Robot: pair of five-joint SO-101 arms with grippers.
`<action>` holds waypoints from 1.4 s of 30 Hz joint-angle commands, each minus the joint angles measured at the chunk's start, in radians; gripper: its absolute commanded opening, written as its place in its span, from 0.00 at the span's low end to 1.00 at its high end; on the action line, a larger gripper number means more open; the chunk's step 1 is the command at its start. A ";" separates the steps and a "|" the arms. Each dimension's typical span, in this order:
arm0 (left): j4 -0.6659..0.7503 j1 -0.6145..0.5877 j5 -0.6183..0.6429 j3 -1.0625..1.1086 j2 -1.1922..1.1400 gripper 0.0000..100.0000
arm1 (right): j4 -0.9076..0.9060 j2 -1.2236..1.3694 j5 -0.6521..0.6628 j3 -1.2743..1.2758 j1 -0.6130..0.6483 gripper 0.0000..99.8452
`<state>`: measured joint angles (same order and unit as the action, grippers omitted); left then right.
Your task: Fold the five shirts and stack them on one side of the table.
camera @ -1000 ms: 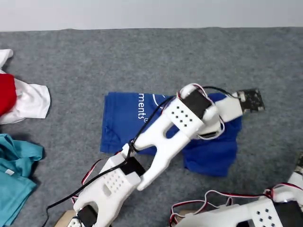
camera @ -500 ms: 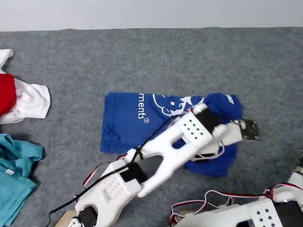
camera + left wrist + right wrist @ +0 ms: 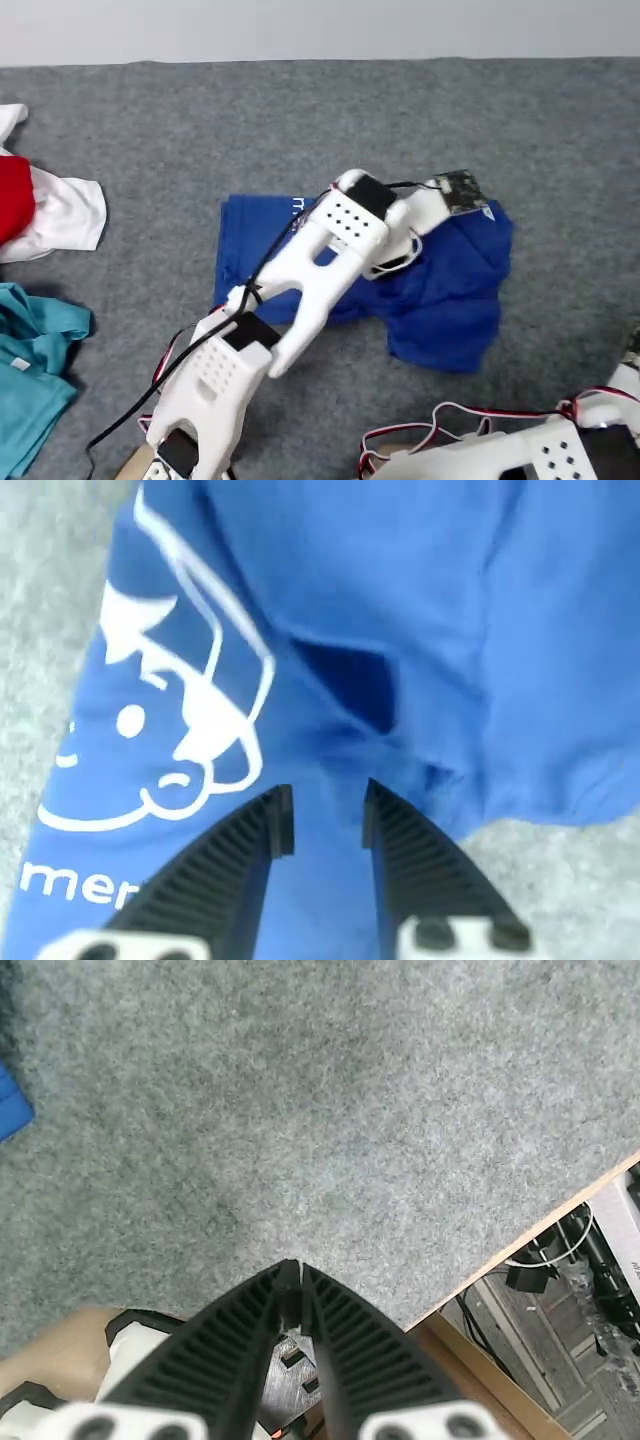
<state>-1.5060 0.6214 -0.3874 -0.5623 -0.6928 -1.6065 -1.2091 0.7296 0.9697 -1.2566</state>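
Note:
A blue shirt (image 3: 450,290) with white print lies partly folded in the middle of the grey mat (image 3: 330,120). The left arm (image 3: 350,215) stretches over it from the front, wrist above the shirt's far right part. In the left wrist view my left gripper (image 3: 325,800) points down at the blue shirt (image 3: 400,580), its fingers part open with no fabric pinched between them. My right gripper (image 3: 300,1275) is shut on nothing above bare mat near the table's front right edge.
A red and white shirt (image 3: 40,210) and a teal shirt (image 3: 30,350) lie at the left edge. The right arm's forearm (image 3: 560,450) and its cables sit at the front right. The table edge (image 3: 520,1250) runs close to the right gripper.
The left arm has swung from the shirt's right edge, down to its front right corner, then up and to the left. Plain blue fabric now covers the print on the right.

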 commanded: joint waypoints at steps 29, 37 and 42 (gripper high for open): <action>0.054 0.021 -0.006 -0.102 -0.052 0.13 | 0.012 -0.010 -0.008 -0.006 -0.004 0.01; 0.051 -0.095 -0.009 -0.101 -0.058 0.13 | 0.012 -0.010 -0.008 -0.006 -0.002 0.01; 0.005 -0.081 -0.031 -0.102 -0.012 0.13 | 0.012 -0.010 -0.008 -0.006 -0.002 0.01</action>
<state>-1.4737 0.5309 -0.3997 -0.6544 -0.7818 -1.6065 -1.2091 0.7296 0.9697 -1.2566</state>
